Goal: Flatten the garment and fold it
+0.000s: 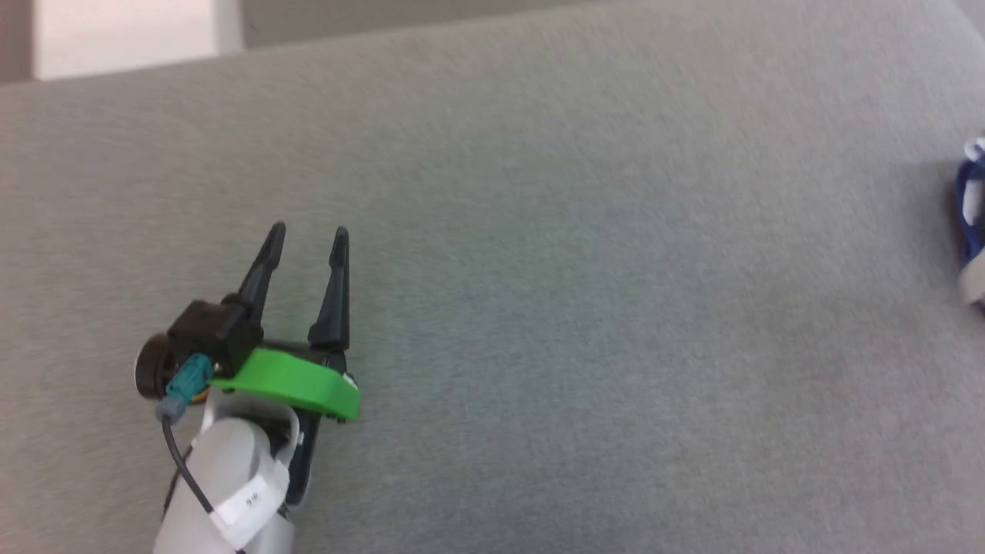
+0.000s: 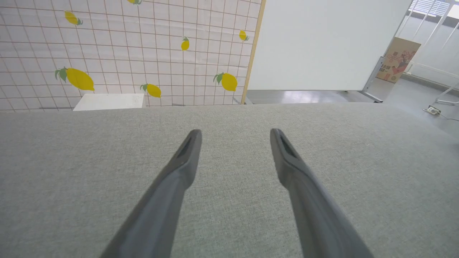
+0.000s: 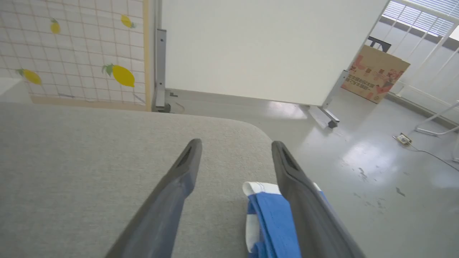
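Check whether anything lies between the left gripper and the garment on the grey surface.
Nothing visible does. Bare grey surface runs from the open left gripper across to the garment at the head view's right edge.

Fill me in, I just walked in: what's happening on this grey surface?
A two-armed robot is working on a blue-and-white garment, which lies bunched near the edge of the grey surface. The right gripper hovers open over it, gripping nothing. The left gripper is open too, apart from the cloth.

Lemon-print tiled wall (image 2: pixel 125 53), white partition (image 2: pixel 322 43), grey floor (image 3: pixel 376 179).
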You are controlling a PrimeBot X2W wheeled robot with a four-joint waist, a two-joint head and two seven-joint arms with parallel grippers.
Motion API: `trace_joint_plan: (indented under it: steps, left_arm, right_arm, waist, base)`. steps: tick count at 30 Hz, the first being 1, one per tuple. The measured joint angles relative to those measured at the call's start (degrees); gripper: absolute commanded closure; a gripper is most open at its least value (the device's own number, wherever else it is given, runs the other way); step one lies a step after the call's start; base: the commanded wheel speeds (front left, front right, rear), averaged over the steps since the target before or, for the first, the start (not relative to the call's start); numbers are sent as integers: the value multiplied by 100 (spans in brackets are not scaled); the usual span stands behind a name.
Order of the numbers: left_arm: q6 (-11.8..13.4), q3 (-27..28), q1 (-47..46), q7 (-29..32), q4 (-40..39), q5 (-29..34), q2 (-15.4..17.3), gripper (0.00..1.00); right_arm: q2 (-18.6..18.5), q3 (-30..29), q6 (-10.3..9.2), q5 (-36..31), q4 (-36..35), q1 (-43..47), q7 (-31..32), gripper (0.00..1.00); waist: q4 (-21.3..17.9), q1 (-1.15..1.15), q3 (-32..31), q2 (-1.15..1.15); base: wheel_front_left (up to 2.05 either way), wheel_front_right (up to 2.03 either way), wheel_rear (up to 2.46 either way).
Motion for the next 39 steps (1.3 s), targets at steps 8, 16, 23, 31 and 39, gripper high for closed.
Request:
trace_joint_plan:
  steps: [8,16,23,31,39]
  left_arm:
    - [-2,193,376,-5,2,14,-216,0]
    - [-42,159,633,-5,4,123,-328,0]
    - [-59,174,865,-5,23,170,-391,0]
    - [-62,155,1081,-5,105,187,-425,0]
    - [-62,155,1170,-5,152,188,-439,0]
  right_arm:
    - [868,212,-1,479,-2167,1651,-41,0]
    - [1785,276,-1,132,-3464,2830,115,0]
    - [2033,204,-1,-49,-3617,3474,172,0]
    - [2063,207,-1,-88,-3676,3863,270,0]
    - [2065,237,-1,-53,-3657,3990,308,0]
  waist:
    - [537,0,-630,0]
    - [1043,0,-1119,0]
    - [1274,0,-1454,0]
    - [1378,0,-1665,0]
    - [1418,0,-1715,0]
  base:
    - [0,0,0]
    - [0,0,0]
    - [0,0,0]
    - [0,0,0]
    - [0,0,0]
